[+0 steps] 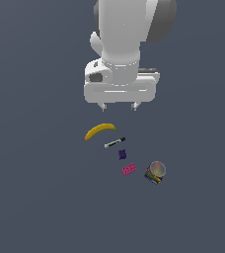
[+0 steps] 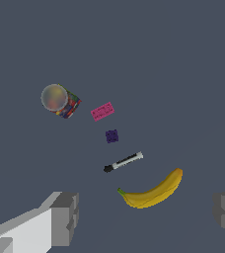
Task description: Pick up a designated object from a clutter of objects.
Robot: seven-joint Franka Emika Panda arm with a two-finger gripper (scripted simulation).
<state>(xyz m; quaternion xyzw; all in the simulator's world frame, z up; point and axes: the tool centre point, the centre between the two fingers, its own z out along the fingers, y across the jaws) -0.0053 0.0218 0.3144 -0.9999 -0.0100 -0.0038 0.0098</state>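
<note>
The designated object, a thin black marker with a white end (image 1: 115, 143) (image 2: 123, 162), lies flat on the grey surface between a yellow banana (image 1: 100, 131) (image 2: 152, 191) and a small dark purple block (image 1: 122, 154) (image 2: 112, 136). A pink studded brick (image 1: 129, 169) (image 2: 102, 111) and a multicoloured can (image 1: 155, 172) (image 2: 60, 100) complete the clutter of objects. My gripper (image 1: 119, 106) hangs open, high above the surface and behind the banana in the exterior view. Its two grey fingers (image 2: 65, 217) stand far apart with nothing between them.
The white arm body (image 1: 127, 34) fills the upper middle of the exterior view. The plain grey surface (image 1: 45, 188) extends around the small group of items.
</note>
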